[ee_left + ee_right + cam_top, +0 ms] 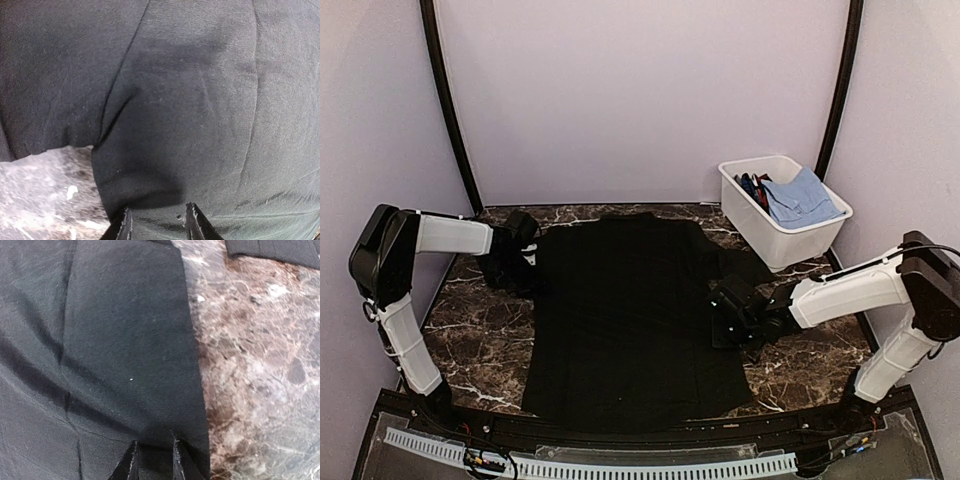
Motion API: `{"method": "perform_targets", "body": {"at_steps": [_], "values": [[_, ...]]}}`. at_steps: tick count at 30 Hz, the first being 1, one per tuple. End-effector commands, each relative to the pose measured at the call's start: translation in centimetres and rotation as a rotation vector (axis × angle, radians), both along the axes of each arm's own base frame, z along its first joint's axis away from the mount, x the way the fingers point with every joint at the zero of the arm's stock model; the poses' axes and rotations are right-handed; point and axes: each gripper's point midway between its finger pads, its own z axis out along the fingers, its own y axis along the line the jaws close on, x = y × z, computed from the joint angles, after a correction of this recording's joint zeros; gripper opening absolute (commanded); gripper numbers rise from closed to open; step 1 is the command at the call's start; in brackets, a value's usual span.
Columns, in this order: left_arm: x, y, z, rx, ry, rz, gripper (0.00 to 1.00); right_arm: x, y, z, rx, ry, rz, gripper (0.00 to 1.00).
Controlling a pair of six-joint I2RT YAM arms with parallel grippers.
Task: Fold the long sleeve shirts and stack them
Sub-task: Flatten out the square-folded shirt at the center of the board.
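A dark marbled table (800, 365) is seen from above, enclosed by pale walls, with a black long sleeve shirt (630, 310) spread flat across its middle. The shirt is laid lengthwise, one end at the near edge of the table and the other toward the back wall. A flap of the same black cloth is stretched out to the right toward the back corner.

The shirt is flanked by two arms. The left arm (450, 235) is extended to the far left edge of the cloth, and the right arm (850, 290) is lowered to the right edge, about halfway along it.

A white plastic bin (790, 245) is set at the back right corner of the table, just beside the outstretched flap. A folded blue cloth (803, 197) is held in it, along with some darker items that cannot be made out.

In the left wrist view, the left gripper (159, 222) is part open over the shirt near its edge, with creases running up from the fingers and bare marble showing beside it. In the right wrist view, the right gripper (154, 455) is part open on the shirt just inside its right edge, its fingers set close together with cloth beneath them. A tiny white speck (131, 379) is visible on the cloth a little beyond the fingers.
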Motion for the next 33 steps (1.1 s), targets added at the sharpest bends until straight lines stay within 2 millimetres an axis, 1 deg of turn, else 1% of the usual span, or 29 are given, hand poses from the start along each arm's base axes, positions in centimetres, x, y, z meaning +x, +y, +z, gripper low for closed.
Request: {"method": "perform_targets", "body": {"at_steps": [1, 3, 5, 7, 9, 10, 12, 13, 15, 17, 19, 22, 23, 24, 25, 26, 27, 28, 29, 30, 33], "values": [[-3.0, 0.6, -1.5, 0.019, 0.109, 0.010, 0.36, -5.0, -4.8, -3.4, -0.181, 0.191, 0.027, 0.25], [-3.5, 0.6, -1.3, 0.013, 0.106, 0.007, 0.37, -5.5, -4.8, -3.2, -0.183, 0.191, 0.041, 0.29], [-3.8, 0.7, -0.8, 0.011, 0.096, 0.004, 0.38, -5.8, -4.2, -2.5, -0.178, 0.183, 0.072, 0.34], [-3.7, 0.9, 0.1, 0.016, 0.074, 0.006, 0.39, -5.9, -2.9, -1.2, -0.171, 0.161, 0.108, 0.39], [-3.0, 1.0, 1.7, 0.020, 0.037, 0.005, 0.40, -5.7, -1.5, 0.2, -0.171, 0.134, 0.143, 0.44], [-2.7, 1.1, 2.1, 0.031, 0.026, 0.008, 0.40, -5.7, -1.0, 0.9, -0.178, 0.125, 0.161, 0.45], [-2.1, 1.1, 3.4, 0.033, -0.005, 0.011, 0.41, -5.0, 0.2, 2.4, -0.152, 0.096, 0.167, 0.46], [-1.8, 0.9, 4.3, 0.021, -0.024, 0.013, 0.41, -4.7, 0.8, 2.9, -0.133, 0.084, 0.171, 0.46], [-1.6, 0.1, 5.4, -0.015, -0.047, 0.013, 0.42, -4.3, 2.0, 3.5, -0.096, 0.072, 0.183, 0.46], [-2.0, -1.1, 6.2, -0.048, -0.061, -0.001, 0.42, -4.4, 3.2, 3.5, -0.074, 0.081, 0.206, 0.46], [-2.6, -2.9, 6.5, -0.102, -0.069, -0.019, 0.42, -4.7, 4.2, 3.1, -0.077, 0.089, 0.232, 0.45], [-3.7, -5.7, 6.2, -0.167, -0.051, -0.047, 0.42, -5.7, 5.9, 2.2, -0.081, 0.110, 0.278, 0.45], [-4.2, -6.5, 5.7, -0.179, -0.039, -0.064, 0.42, -6.2, 6.3, 1.8, -0.084, 0.123, 0.293, 0.45], [-4.4, -6.8, 5.5, -0.185, -0.031, -0.063, 0.42, -6.7, 6.8, 1.5, -0.078, 0.132, 0.307, 0.45], [-4.9, -7.2, 4.8, -0.190, -0.019, -0.071, 0.42, -7.2, 7.3, 1.3, -0.070, 0.140, 0.320, 0.45], [-5.1, -7.2, 4.5, -0.193, -0.012, -0.070, 0.42, -7.7, 7.7, 1.0, -0.066, 0.148, 0.331, 0.45], [-5.6, -7.1, 3.6, -0.189, 0.004, -0.071, 0.42, -8.3, 8.1, 0.8, -0.065, 0.154, 0.345, 0.45], [-6.1, -6.8, 2.8, -0.176, 0.018, -0.070, 0.42, -8.7, 8.4, 0.6, -0.069, 0.161, 0.356, 0.45], [-6.4, -6.6, 2.5, -0.167, 0.025, -0.070, 0.42, -9.1, 8.7, 0.3, -0.074, 0.167, 0.367, 0.45], [-6.9, -6.1, 1.6, -0.146, 0.040, -0.067, 0.42, -9.5, 9.1, 0.2, -0.075, 0.173, 0.378, 0.45], [-7.6, -4.7, 0.1, -0.085, 0.060, -0.064, 0.42, -10.7, 10.6, 0.0, -0.047, 0.192, 0.420, 0.45]]}}
